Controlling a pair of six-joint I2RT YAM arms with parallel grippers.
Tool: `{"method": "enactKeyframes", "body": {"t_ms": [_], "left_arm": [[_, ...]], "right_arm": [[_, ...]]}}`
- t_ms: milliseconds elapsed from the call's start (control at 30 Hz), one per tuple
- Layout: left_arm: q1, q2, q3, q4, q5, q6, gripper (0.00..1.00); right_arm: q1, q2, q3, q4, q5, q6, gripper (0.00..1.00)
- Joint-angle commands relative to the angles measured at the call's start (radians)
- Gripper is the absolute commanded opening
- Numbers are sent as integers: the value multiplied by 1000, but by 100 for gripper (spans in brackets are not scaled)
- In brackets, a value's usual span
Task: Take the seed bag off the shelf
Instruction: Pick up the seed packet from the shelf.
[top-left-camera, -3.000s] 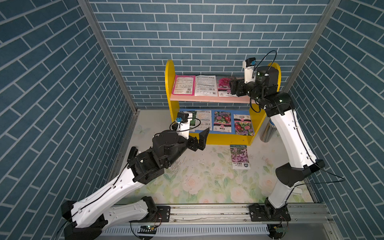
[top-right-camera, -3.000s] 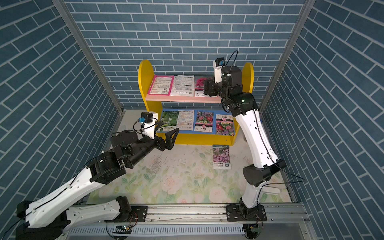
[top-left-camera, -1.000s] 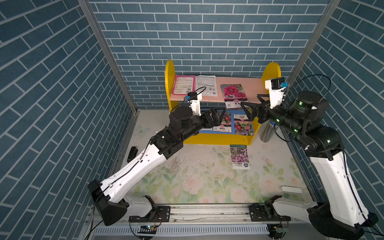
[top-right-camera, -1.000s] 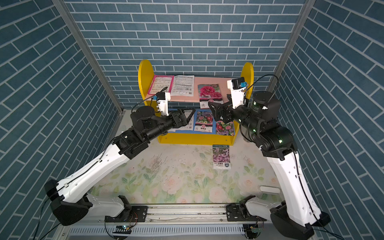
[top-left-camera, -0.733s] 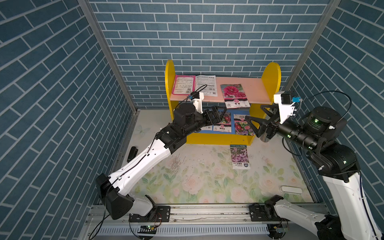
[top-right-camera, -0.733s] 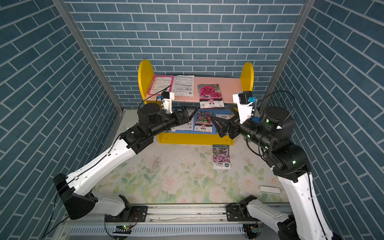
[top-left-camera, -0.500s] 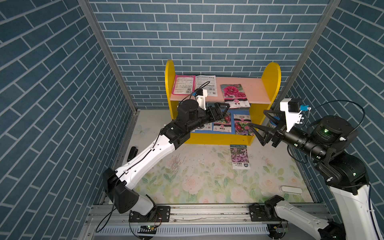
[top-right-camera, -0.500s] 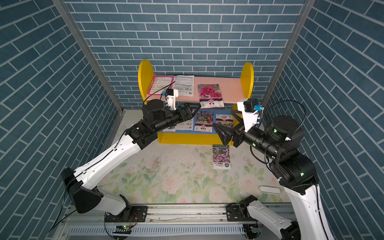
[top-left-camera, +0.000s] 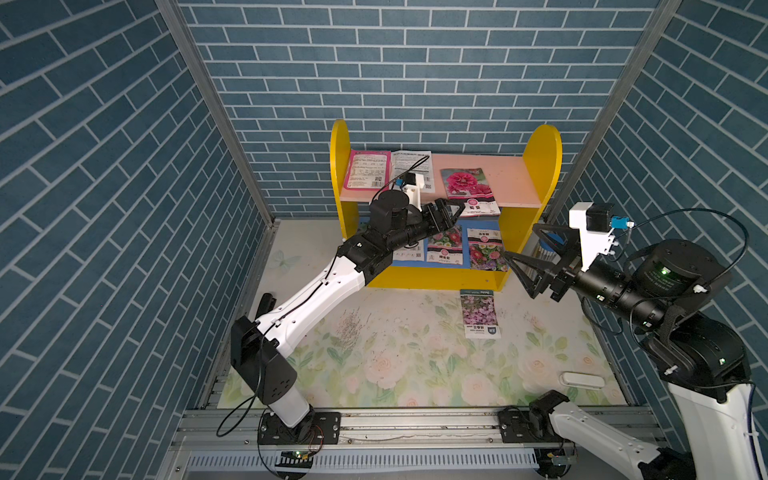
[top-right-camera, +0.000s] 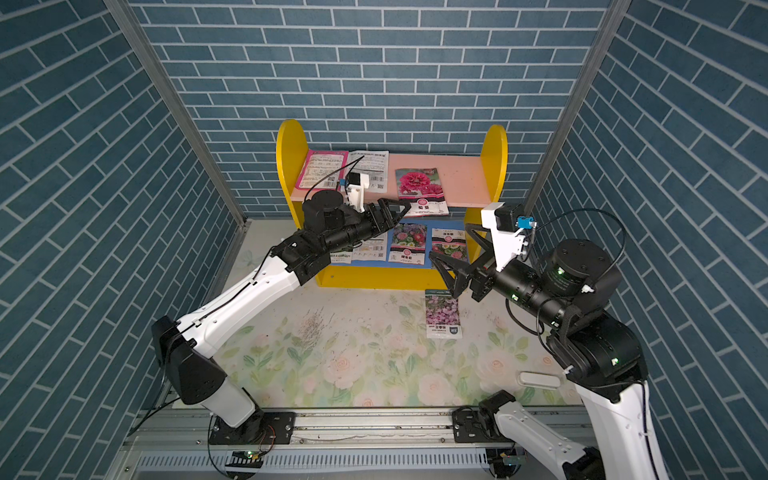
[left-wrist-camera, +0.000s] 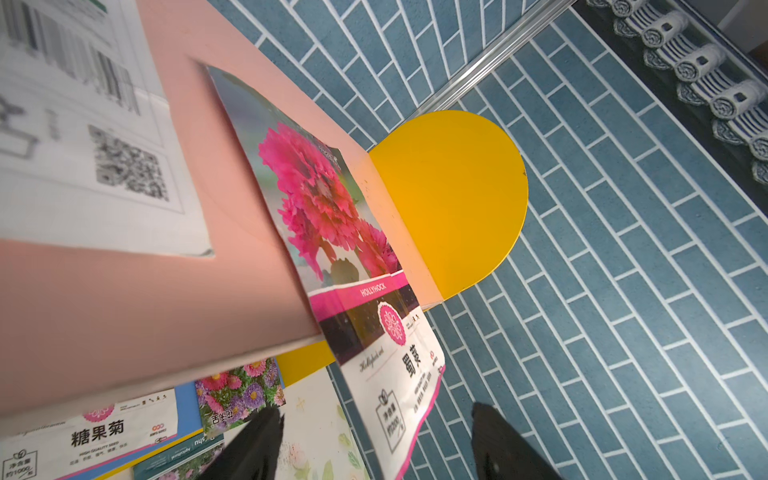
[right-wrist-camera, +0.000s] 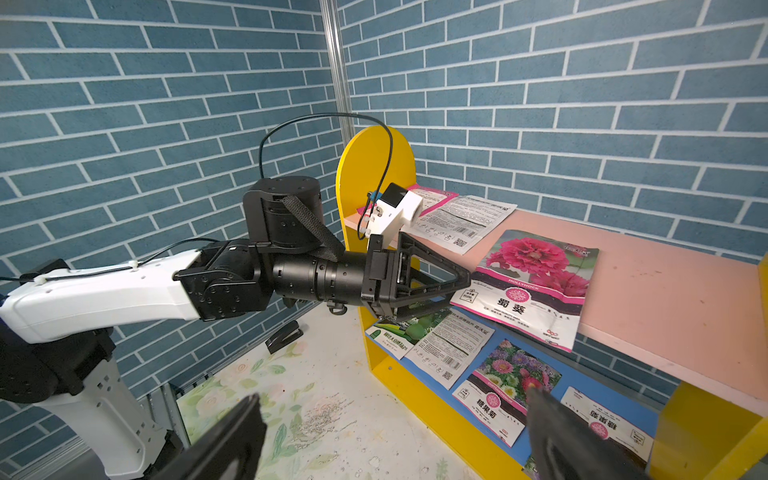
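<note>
We see the seed bag (top-left-camera: 469, 189) on the pink top board (top-left-camera: 513, 178) of the shelf (top-left-camera: 542, 166), its end hanging over the front. Our left gripper (top-left-camera: 455, 212) grips nothing; its fingers stand apart, one on each side of that end.

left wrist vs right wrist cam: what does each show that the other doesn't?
Left wrist only: the right side panel's round top, plus grey roof-tile trim.
Right wrist only: the left arm, its end effector open at the hollyhock bag's overhanging corner, the left side panel, a small black item on the mat.
Both: that bag overhanging the pink board, the white QR-code bag, lower bags on the blue board.
</note>
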Motion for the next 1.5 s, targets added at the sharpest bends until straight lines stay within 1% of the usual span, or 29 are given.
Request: {"method": "enactKeyframes", "body": {"t_ms": [0, 167, 233, 267, 333, 467, 600, 700, 800, 900, 967, 1033, 1233, 1367, 1467], "left_arm": [[8, 20, 33, 39, 31, -10, 73], [8, 51, 50, 60, 56, -31, 67], [9, 58, 53, 65, 60, -35, 62], [9, 61, 56, 68, 63, -38, 59], [10, 66, 62, 76, 67, -39, 50], [11, 74, 74, 80, 69, -40, 38], [13, 75, 72, 83, 72, -38, 22], [14, 74, 76, 94, 100, -11, 13], [13, 60, 74, 80, 115, 39, 1], [14, 22, 42, 79, 140, 114, 0], [13, -15, 0, 111, 181, 156, 0], [14, -64, -48, 143, 227, 190, 0], [14, -211, -170, 151, 289, 293, 0], [14, -302, -264, 198, 357, 310, 0], [13, -363, -333, 235, 394, 315, 0]], "right_arm": [[6, -15, -9, -12, 10, -5, 100], [6, -21, -16, -12, 15, -5, 99], [6, -24, -21, -10, 22, -5, 99], [7, -26, -23, -12, 24, -6, 99], [6, -29, -29, -9, 23, -6, 99], [6, -37, -47, 1, 27, -4, 99], [6, -51, -72, 16, 32, 6, 99], [6, -75, -108, 45, 48, 25, 97], [6, -124, -186, 115, 89, 76, 96], [6, -177, -267, 211, 100, 133, 95], [6, -193, -306, 256, 81, 164, 94], [6, -193, -341, 290, 57, 186, 93], [6, -172, -400, 397, -21, 221, 92], [4, -135, -400, 455, -76, 231, 91], [3, -104, -395, 516, -148, 246, 89]]}}
